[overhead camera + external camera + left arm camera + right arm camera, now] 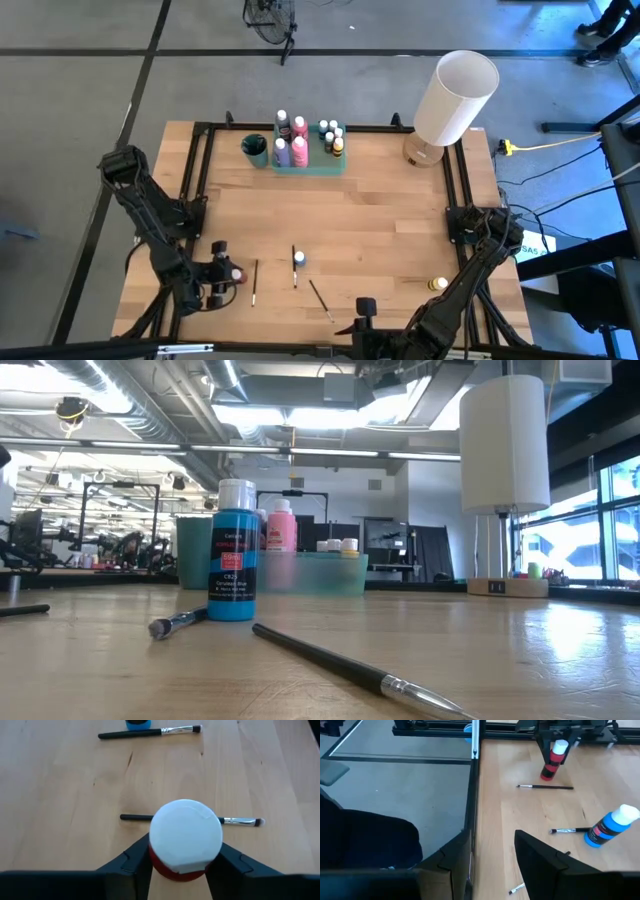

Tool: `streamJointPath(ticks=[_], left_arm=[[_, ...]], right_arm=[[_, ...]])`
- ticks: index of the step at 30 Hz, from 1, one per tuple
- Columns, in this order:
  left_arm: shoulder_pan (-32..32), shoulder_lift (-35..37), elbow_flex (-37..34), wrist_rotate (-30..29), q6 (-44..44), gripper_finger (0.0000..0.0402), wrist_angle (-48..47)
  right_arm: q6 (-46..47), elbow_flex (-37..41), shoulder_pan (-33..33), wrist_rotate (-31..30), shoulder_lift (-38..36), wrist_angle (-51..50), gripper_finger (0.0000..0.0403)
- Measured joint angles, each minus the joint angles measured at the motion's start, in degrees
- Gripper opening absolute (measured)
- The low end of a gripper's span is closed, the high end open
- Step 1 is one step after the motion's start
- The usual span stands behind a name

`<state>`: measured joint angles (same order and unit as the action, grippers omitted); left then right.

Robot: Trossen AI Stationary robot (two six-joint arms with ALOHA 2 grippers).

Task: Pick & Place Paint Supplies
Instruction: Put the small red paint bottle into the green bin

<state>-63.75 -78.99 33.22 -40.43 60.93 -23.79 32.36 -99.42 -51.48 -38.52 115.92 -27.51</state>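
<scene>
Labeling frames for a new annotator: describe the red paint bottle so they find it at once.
Start at the left gripper near the table's front left corner. The red paint bottle stands between its fingers, white cap up. A paintbrush lies just beside it; the blue bottle stands alone farther toward the middle.

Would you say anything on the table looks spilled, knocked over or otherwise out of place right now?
Nothing looks spilled or damaged. Three paintbrushes lie loose at different angles on the table, and a yellow bottle sits apart near the right edge. The red bottle is upright between the left gripper fingers.
</scene>
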Motion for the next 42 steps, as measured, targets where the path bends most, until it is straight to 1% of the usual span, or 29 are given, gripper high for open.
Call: streamJointPath(ticks=[5,9,15,18,22,27,31,35,39,42], left_arm=[[1.5,0.0,1.2,2.8,-0.2,0.0136,-0.1],[4.0,0.0,3.9,8.7,-3.2,0.0137,-2.1],[8.7,-0.1,10.9,19.6,-3.7,0.0137,-15.4],[10.1,-0.1,14.4,23.1,-3.7,0.0137,-21.8],[12.7,-0.1,21.0,26.8,-5.6,0.0137,-29.8],[16.0,-0.1,30.9,26.3,-10.1,0.0137,-36.6],[17.8,-0.1,36.6,23.2,-15.8,0.0137,-37.0],[19.6,-0.1,39.3,20.6,-21.9,0.0137,-36.6],[22.5,-0.5,40.7,20.3,-28.9,0.0137,-33.7],[24.5,-2.1,41.8,20.4,-33.3,0.0137,-33.3]], right_arm=[[0.4,0.0,0.4,0.0,0.0,0.0,0.0157],[0.5,0.0,0.6,0.1,0.0,-0.1,0.0157],[-0.4,0.0,0.8,0.2,0.0,-0.1,0.0157],[-0.5,0.0,1.0,0.1,0.0,-0.2,0.0157],[-0.7,0.1,1.6,0.1,0.0,-0.4,0.0157],[0.7,3.2,3.5,-5.5,0.0,2.6,0.0157],[-0.1,5.0,5.8,-5.9,0.0,5.1,0.0157],[-1.8,5.0,8.4,-4.4,0.0,7.2,0.0157],[-6.9,5.0,10.5,-3.1,0.0,12.6,0.0157],[-8.8,5.0,11.7,-2.9,0.0,15.3,0.0157]])
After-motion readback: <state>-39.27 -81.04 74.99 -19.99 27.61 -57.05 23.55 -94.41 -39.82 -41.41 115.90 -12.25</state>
